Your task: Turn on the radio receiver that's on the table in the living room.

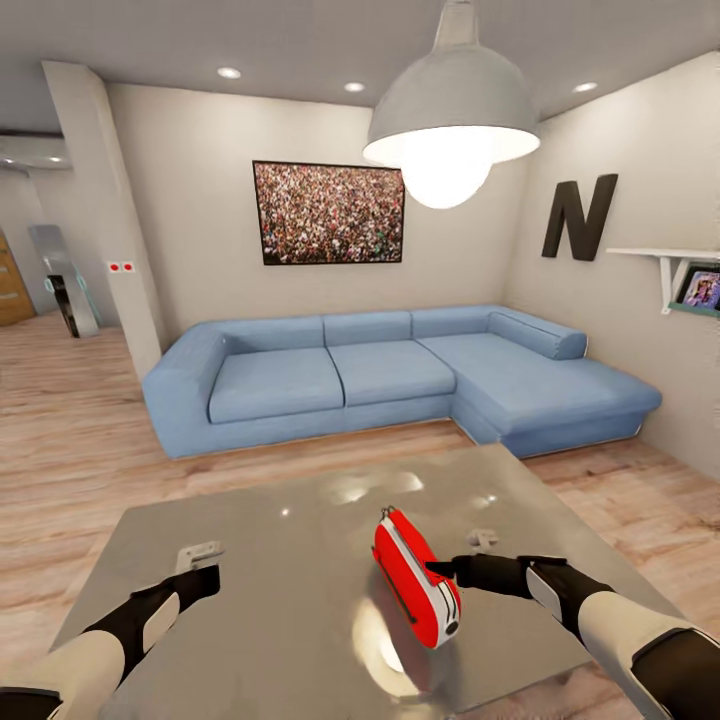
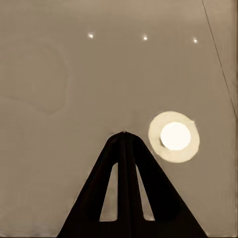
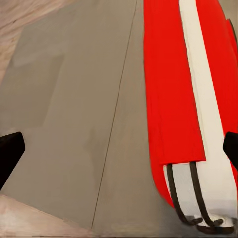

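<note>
Both arms reached forward over the table (image 1: 300,620). The left arm came in low from the near left corner, and its gripper (image 1: 205,578) hung just above the glossy grey top with its two dark fingers pressed together into one point, as the left wrist view confirmed (image 2: 124,136). Under that gripper the top mirrored the pendant lamp as a bright round disc and three small ceiling lights.

The right arm came in from the right, its forearm angled toward the middle of the table. The right gripper (image 1: 440,572) was spread wide: in the right wrist view one dark fingertip (image 3: 10,148) sat at one edge of the picture and the other at the opposite edge, with the radio (image 3: 191,109) between them, nearer one finger. In the head view the gripper's tip was right at the radio's side; actual contact could not be judged.

The radio (image 1: 412,578) was red with a white band and stood on the table right of centre, toward the near edge.

Beyond the table, on a wood floor (image 1: 70,440), stood a light-blue L-shaped sofa (image 1: 380,375) against a beige wall. Above it hung a framed crowd picture (image 1: 328,212). A black letter "N" (image 1: 578,216) was fixed on the right wall, and a grey dome lamp (image 1: 450,110) hung lit from the ceiling.
</note>
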Controlling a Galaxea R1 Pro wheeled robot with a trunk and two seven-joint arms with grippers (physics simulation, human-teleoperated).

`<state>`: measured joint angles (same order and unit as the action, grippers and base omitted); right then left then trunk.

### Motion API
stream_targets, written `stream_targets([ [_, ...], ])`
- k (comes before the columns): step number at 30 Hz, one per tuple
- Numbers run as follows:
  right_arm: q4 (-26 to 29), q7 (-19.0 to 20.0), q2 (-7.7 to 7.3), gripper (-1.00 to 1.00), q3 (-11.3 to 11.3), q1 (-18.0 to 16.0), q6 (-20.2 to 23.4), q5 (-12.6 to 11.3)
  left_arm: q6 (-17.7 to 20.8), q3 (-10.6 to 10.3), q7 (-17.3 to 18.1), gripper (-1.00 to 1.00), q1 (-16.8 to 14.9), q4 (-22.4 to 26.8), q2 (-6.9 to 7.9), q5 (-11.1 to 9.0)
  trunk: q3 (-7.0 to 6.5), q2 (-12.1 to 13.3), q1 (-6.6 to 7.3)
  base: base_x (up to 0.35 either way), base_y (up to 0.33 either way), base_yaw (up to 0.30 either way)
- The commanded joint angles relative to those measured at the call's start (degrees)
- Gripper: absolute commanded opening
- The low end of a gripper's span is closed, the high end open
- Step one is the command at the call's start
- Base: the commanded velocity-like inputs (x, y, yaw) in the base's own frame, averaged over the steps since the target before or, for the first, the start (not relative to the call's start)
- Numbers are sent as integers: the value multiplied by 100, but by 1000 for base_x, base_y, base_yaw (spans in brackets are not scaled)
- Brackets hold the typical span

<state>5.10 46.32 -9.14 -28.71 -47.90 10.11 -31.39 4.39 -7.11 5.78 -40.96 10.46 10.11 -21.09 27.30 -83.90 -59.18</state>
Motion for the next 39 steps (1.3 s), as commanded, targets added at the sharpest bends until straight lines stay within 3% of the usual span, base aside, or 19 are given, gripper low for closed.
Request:
stream_targets([
  [1,0,0,0,100,-3,0,0,1,0,-1,-2,-100,0,0,0,0,-18,42,23,-312,-98,0],
  [30,0,-195,0,100,4,1,-214,-8,0,-6,-6,-100,0,-7,-2,0,-539,1205,660,-292,-115,0],
  [34,-147,-530,5,100,0,7,-296,3,-32,-9,-6,-100,0,-457,-12,-2,-611,1365,748,-31,-13,0],
  [39,-623,-900,15,100,-3,9,-832,207,-553,-11,-3,-100,47,-1303,31,12,-701,1566,857,-6,-3,0],
])
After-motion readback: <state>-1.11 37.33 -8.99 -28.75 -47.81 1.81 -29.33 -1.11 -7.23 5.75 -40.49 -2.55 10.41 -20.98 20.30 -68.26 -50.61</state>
